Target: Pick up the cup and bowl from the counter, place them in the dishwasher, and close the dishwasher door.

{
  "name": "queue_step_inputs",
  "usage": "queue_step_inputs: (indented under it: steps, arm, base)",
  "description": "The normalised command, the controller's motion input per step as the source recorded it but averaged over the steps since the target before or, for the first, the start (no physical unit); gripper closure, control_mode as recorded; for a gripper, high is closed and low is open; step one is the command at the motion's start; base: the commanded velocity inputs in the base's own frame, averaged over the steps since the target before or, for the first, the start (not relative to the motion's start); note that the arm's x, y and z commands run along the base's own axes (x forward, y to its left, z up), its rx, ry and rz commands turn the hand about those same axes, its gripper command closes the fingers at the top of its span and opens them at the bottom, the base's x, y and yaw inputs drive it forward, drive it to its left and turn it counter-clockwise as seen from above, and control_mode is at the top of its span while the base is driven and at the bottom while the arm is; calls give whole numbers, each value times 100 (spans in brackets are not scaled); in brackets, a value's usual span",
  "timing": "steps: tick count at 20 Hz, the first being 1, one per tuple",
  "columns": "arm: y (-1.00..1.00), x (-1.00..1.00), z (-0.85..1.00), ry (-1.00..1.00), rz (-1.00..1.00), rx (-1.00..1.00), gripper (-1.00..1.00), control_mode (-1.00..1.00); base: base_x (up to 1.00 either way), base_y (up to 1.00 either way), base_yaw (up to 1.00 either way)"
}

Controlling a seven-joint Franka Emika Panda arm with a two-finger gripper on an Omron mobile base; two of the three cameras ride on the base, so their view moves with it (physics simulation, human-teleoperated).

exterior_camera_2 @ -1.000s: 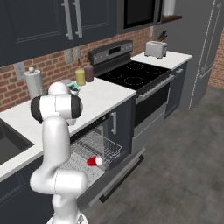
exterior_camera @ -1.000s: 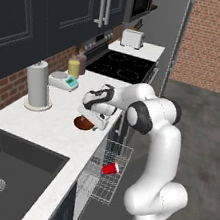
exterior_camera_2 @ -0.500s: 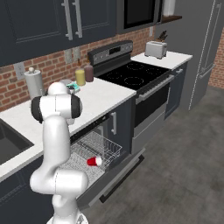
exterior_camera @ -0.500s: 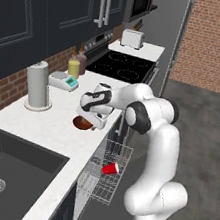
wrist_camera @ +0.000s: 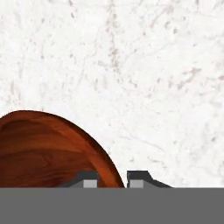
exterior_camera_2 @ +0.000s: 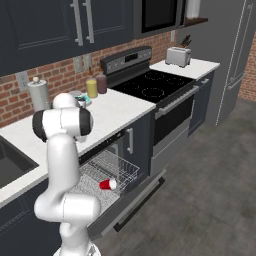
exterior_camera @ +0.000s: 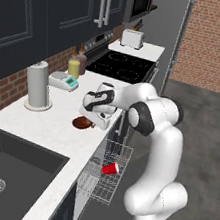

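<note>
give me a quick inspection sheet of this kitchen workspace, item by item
surface: white speckled counter with a black sink set in it
job's things: bowl on the counter near its front edge; cup lying on its side in the pulled-out wire rack; dishwasher door open, folded down
clutter: paper towel roll, yellow-filled jar, darker jar beside it, toaster
grippers: gripper down at the bowl, one finger inside the rim and one outside, closed on the rim
cables: nothing seen
surroundings: black stove, dark cabinets, brick wall, grey floor
</note>
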Motion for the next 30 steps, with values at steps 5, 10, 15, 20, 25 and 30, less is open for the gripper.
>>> queue_step_inputs:
  steps: [5, 10, 15, 20, 25, 30]
  arm:
    - [-50, -90, 0, -10, 0, 2, 100, -100]
    - [-76, -100, 0, -13, -1, 7, 100, -100]
    - [-97, -97, 0, -8, -3, 8, 100, -100]
    - [-100, -25, 0, 0, -6, 7, 100, -100]
    - [-96, 0, -12, 0, -6, 9, 100, -100]
    - [-50, 4, -37, 0, -2, 11, 100, -100]
  base:
    - [0, 0, 0]
    - [0, 0, 0]
    - [0, 0, 0]
    - [0, 0, 0]
    - [0, 0, 0]
    - [0, 0, 0]
